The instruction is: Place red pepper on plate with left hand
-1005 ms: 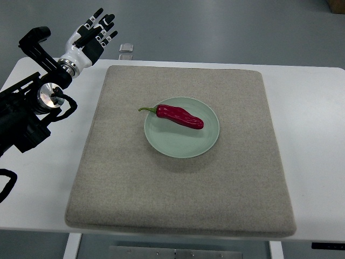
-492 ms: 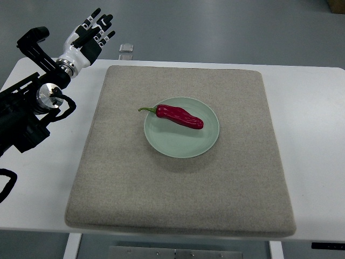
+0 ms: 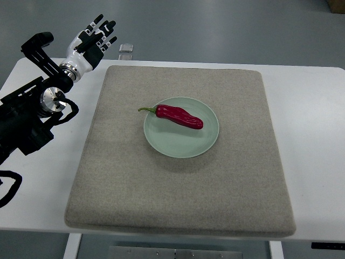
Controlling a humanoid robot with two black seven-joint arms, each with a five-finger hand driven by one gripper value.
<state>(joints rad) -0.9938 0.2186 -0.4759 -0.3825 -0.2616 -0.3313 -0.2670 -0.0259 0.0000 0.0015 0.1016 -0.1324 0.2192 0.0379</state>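
Note:
A red pepper [image 3: 180, 116] with a green stem lies across the upper half of a pale green plate [image 3: 178, 142]. The plate sits near the middle of a grey felt mat [image 3: 178, 189]. My left hand [image 3: 95, 38] hovers past the table's far left corner, well away from the plate, with its fingers spread and nothing in them. The black left arm [image 3: 27, 116] comes in from the left edge. The right arm does not show.
The mat covers most of a white table [image 3: 318, 135]. A small silver object [image 3: 125, 49] lies at the table's far edge, just right of my left hand. Grey floor lies beyond the table.
My left hand has moved only slightly; the arm shifted with it. The pepper and plate have stayed put.

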